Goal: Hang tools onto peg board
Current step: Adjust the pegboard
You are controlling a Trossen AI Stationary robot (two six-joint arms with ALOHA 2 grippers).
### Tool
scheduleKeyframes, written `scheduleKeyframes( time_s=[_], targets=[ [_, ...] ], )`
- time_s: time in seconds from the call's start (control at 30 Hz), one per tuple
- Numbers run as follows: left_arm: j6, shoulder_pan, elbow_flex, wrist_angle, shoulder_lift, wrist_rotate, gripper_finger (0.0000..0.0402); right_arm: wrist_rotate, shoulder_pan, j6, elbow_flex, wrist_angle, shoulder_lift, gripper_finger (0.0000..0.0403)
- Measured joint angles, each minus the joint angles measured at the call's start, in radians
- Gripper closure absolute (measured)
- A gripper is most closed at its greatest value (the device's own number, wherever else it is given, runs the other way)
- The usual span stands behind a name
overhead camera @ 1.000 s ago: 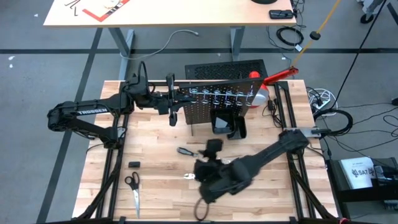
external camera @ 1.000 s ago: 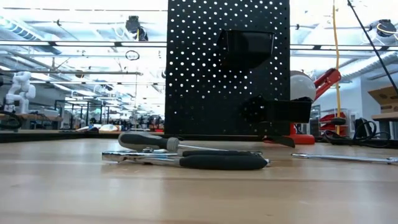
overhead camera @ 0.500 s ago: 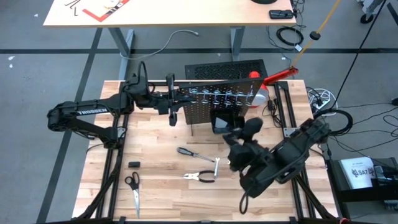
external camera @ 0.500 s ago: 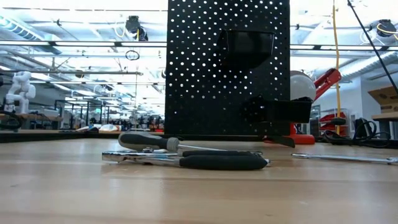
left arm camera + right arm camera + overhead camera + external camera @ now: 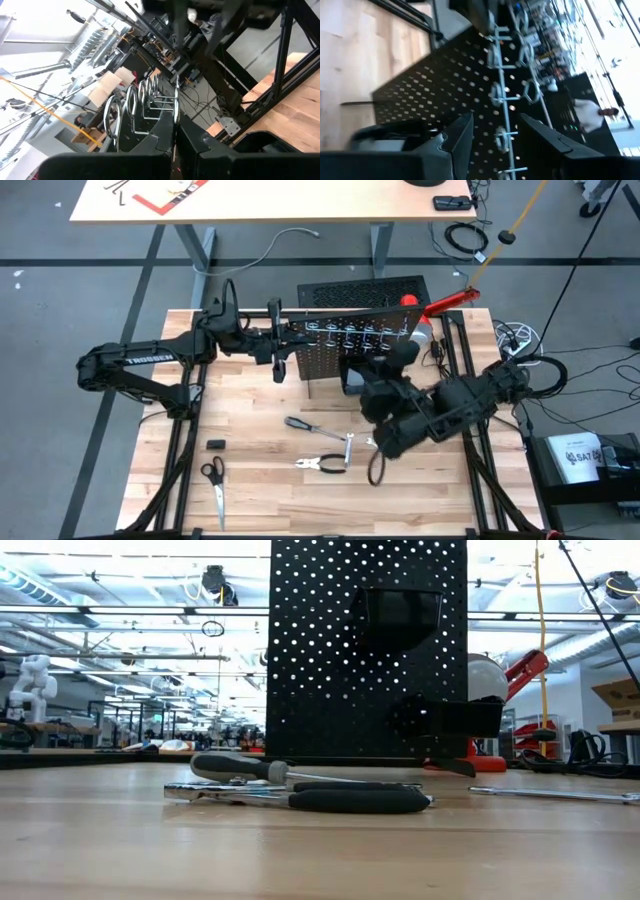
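Swinging up from the worktop (image 5: 250, 480), the right end effector (image 5: 492, 131), fingers parted and empty, now faces the peg board (image 5: 350, 350), which the clenched left end effector (image 5: 174, 125) steadies by its edge, while the tools (image 5: 322, 445) lie unhung.

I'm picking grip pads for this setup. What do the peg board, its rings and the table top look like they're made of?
Peg board: looks like sheet metal with a matte black coat; thin, flat, evenly punched with round holes. Rings: bright bare wire, probably steel; they glint silver against the panel. Table top: pale wood in glued strips, butcher-block style, with visible grain and a light satin sheen.
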State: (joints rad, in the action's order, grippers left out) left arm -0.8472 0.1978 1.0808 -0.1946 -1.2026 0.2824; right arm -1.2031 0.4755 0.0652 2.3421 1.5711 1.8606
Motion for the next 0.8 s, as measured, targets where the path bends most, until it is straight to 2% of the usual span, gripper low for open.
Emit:
scheduleKeyframes(
  time_s=[0.17, 0.33, 0.6, 0.7, 0.8],
  targets=[
    [-0.02, -0.001, -0.001, -0.006, 0.002, 0.001, 0.0391, -0.019, -0.055, -0.008, 0.0, 0.0, 0.0, 0.0254],
    [-0.023, -0.002, -0.001, -0.007, 0.003, 0.001, 0.0391, 0.104, -0.111, 0.004, 0.0, 0.0, 0.0, 0.0254],
    [-0.023, -0.002, -0.001, -0.005, 0.004, 0.001, 0.0391, 0.113, -0.189, 0.027, 0.0, 0.0, 0.0, 0.0255],
    [-0.023, -0.002, -0.001, -0.005, 0.004, 0.001, 0.0391, 0.174, -0.219, 0.025, 0.0, 0.0, 0.002, 0.0257],
    [-0.023, -0.002, -0.001, -0.005, 0.004, 0.001, 0.0391, 0.189, -0.236, 0.022, 0.0, 0.0, 0.011, 0.0269]
  ],
)
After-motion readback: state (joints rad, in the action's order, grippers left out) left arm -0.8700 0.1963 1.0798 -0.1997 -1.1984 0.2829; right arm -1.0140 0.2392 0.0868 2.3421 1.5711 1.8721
